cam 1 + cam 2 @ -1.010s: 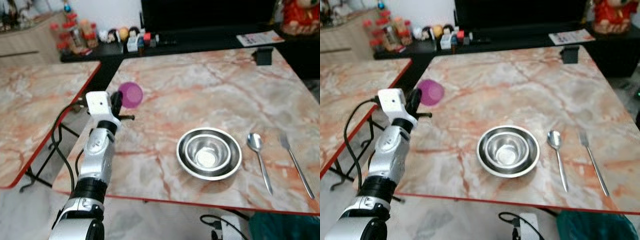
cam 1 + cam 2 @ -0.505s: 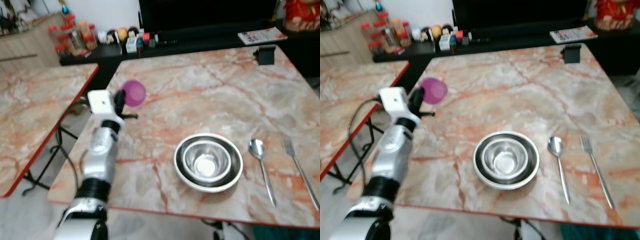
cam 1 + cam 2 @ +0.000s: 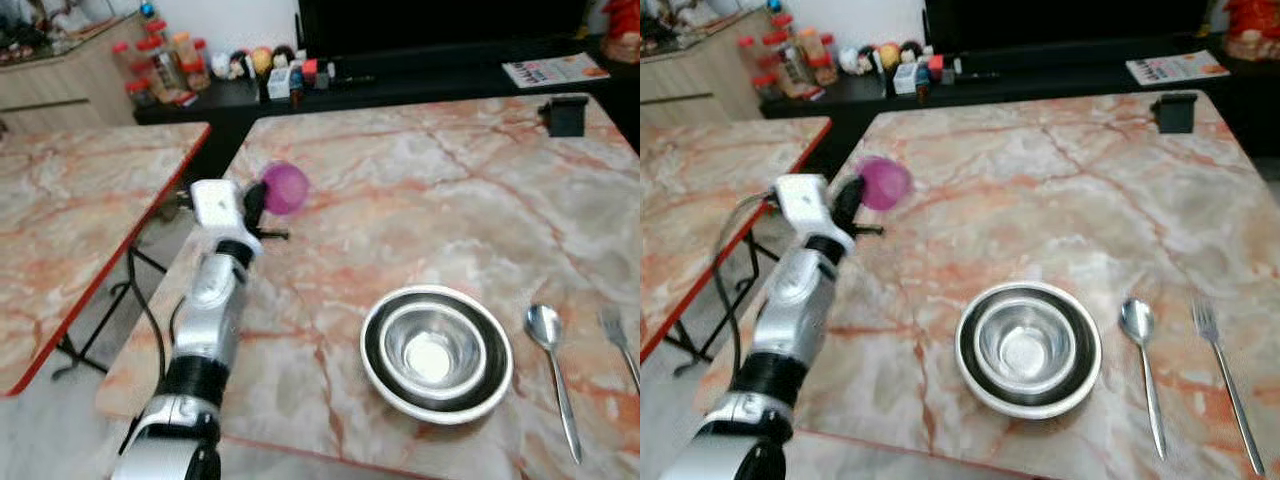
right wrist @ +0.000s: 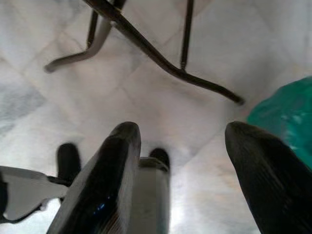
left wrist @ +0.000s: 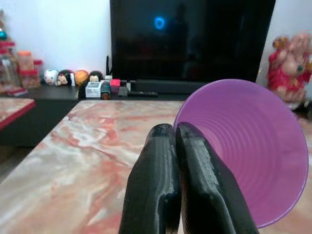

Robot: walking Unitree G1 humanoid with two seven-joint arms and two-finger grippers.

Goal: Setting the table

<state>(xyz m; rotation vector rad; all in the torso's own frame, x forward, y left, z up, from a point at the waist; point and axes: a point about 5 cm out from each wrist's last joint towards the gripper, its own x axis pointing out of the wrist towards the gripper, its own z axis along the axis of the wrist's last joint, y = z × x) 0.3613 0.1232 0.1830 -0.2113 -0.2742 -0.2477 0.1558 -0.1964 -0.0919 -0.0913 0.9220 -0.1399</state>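
Between the left gripper's [image 5: 174, 146] two black fingers [image 5: 153, 180], pressed together on its rim, sits a purple plastic cup [image 5: 248, 146]. It is tipped on its side with its ribbed inside and open mouth turned toward the wrist camera. From the head, the cup [image 3: 285, 187] hangs just past the fingers, over the left part of the marble-patterned bench [image 3: 430, 190], close to its left edge.

The relation that matters is sideways. The rest of the setting lies well to the right of the cup and nearer the robot: two nested steel bowls [image 3: 436, 350], round and shiny, with a steel spoon [image 3: 552, 370] beside them and a fork [image 3: 1225, 380] beyond it, both with their handles pointing toward the near edge. The cup's axis is close to level, so it probably has to be turned upright before it is set down. The left arm is the one carrying it and the nearer one.

The right gripper [image 4: 183, 161] hangs idle, fingers spread apart and holding nothing, above a pale tiled floor [image 4: 161, 92] with black frame legs [image 4: 146, 44] and something teal [image 4: 285, 117] nearby.
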